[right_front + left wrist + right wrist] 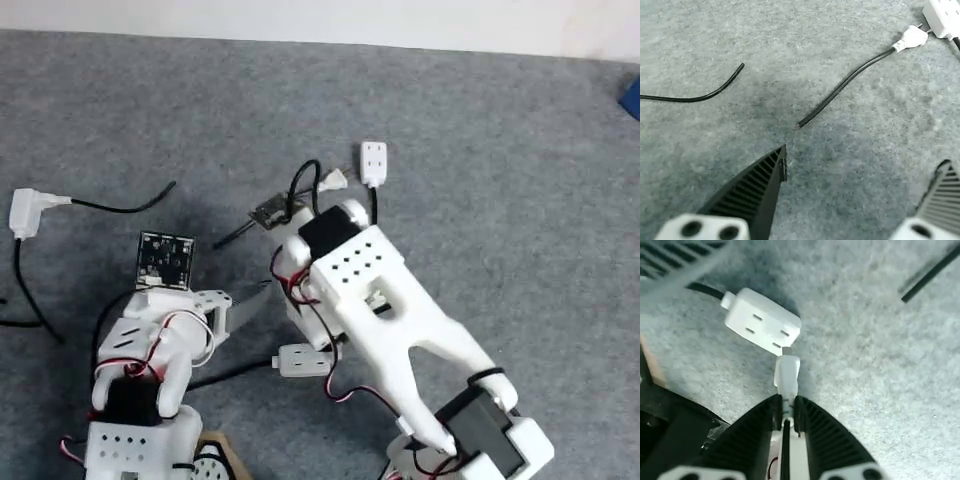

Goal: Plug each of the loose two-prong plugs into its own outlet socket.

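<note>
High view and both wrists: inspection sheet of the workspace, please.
Surface: grey carpet.
Job's things: first plug held tip against near socket, seating unclear; second plug loose beside far socket; white cabled block off to one side, type unclear.
Clutter: blue object at the far corner.
Grippers: left gripper open above carpet; right gripper shut on first plug.
Cables: black cable from second plug ends cut; another cable ends loose nearby.
Surroundings: pale strip beyond the carpet.

Loose plug [334, 180] beside outlet socket [373, 163], grey carpet [520, 150]
</note>
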Tool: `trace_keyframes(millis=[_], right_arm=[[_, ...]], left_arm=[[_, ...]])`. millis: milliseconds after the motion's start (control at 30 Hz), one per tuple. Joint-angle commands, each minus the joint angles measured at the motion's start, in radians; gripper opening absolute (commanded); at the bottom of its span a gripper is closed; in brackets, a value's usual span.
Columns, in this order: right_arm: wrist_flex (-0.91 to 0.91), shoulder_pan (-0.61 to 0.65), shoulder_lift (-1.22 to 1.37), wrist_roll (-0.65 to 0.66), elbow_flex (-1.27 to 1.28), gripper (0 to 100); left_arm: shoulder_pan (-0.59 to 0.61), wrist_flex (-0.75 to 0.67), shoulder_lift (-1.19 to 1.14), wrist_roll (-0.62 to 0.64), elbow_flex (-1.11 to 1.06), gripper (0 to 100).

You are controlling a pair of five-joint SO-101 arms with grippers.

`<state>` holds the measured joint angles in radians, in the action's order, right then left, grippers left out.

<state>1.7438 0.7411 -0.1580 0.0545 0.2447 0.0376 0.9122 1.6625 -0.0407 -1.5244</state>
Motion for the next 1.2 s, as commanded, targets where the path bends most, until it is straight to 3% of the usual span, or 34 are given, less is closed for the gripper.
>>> trace_keyframes(millis=[0,467,967,1167], right_arm=[[-0.005,-0.013,-0.039,0.012,0.013,0.6],[-0.174,0.021,-0.033,-0.025,0.12,0.6],[-0.077,0.021,0.05,-0.017,0.071,0.6],[-0.073,0.085,0.079,-0.023,0.016,0.6]], left_arm=[[0.015,-0.023,0.001,0.012,0.024,43],[0.015,-0.021,0.001,0.012,0.021,43],[0.015,-0.023,0.001,0.012,0.021,43],[0.015,-0.023,0.001,0.012,0.021,43]])
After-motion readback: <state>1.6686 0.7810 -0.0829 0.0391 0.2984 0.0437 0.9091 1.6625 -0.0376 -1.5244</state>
